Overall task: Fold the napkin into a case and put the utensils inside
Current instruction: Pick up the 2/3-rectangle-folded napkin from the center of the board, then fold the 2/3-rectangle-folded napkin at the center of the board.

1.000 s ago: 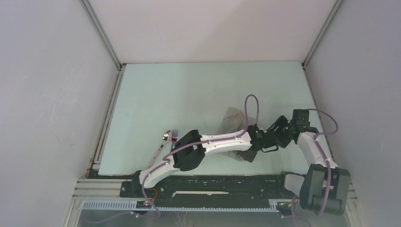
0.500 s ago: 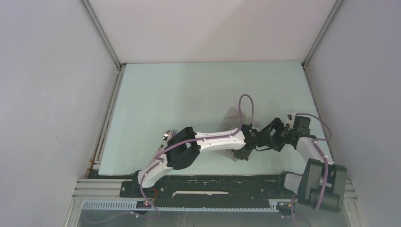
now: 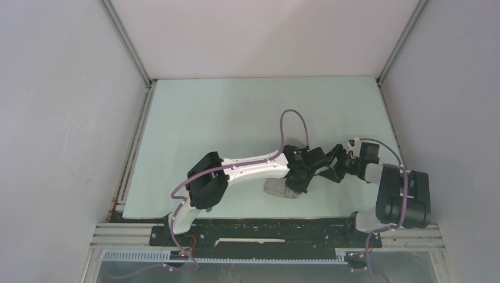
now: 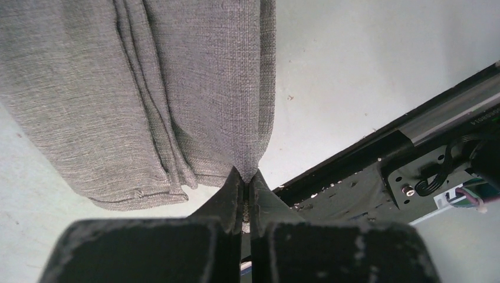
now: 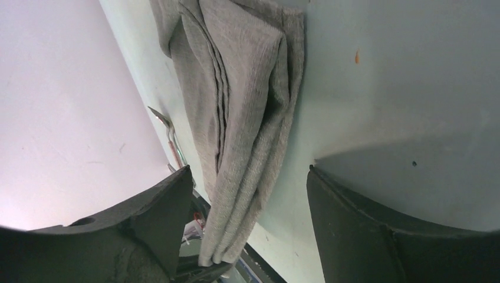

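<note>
Tension should be gentle: left tool pinches the napkin edge at its tips, right tool hangs spread facing the folds, so lift evenly.

Pale green tabletop, matte, one small orange speck (seen from the right wrist only). White enclosure walls; black mounting rail along near edge.
</note>
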Available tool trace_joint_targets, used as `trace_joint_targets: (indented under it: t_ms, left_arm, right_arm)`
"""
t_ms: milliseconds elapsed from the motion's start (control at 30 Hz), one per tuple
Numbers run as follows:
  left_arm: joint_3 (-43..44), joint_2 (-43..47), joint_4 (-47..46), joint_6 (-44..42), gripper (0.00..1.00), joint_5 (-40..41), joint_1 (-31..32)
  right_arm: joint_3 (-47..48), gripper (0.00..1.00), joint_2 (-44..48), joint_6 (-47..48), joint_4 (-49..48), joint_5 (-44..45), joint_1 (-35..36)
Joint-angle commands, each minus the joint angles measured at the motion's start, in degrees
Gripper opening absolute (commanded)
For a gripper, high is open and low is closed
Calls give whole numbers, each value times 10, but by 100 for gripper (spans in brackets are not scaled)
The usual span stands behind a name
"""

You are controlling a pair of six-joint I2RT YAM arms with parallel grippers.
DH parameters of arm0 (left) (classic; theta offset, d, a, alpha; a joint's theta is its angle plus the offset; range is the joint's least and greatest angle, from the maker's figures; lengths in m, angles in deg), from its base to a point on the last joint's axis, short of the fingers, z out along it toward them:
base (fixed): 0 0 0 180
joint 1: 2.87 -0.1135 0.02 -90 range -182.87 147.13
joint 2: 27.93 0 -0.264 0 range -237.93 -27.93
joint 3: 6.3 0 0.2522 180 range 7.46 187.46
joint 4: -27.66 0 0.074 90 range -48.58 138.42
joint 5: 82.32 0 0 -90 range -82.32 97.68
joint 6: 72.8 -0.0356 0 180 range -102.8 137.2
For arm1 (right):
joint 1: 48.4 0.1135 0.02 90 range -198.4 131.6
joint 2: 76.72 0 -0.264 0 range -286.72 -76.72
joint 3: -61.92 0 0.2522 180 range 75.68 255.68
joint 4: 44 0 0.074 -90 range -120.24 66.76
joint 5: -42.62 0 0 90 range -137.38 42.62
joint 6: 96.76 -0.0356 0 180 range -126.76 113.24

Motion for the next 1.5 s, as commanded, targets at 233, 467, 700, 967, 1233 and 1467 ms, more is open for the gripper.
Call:
trace_joint_targets:
  t_ms: [233, 467, 700, 967, 1233, 1467]
  left_arm:
    - [-15, 44, -38, -11, 0, -51, 1]
    - [-27, 49, -63, -10, 0, -72, 0]
    - [-48, 41, -128, -5, 0, -114, -3]
    - [-123, 56, -265, 17, 0, -157, -17]
    - [-283, 135, -402, 40, 0, -190, -40]
    - [-372, 184, -484, 60, 0, -213, -52]
  right_arm:
    - [15, 65, -54, -34, -91, -7, 8]
    - [18, 45, -57, -31, -95, -4, 5]
    - [56, 0, -1, 14, -6, 61, 18]
    - [126, 0, 18, 66, 131, 124, 58]
    - [193, 0, 5, 63, 192, 177, 122]
    - [245, 0, -12, 38, 221, 230, 191]
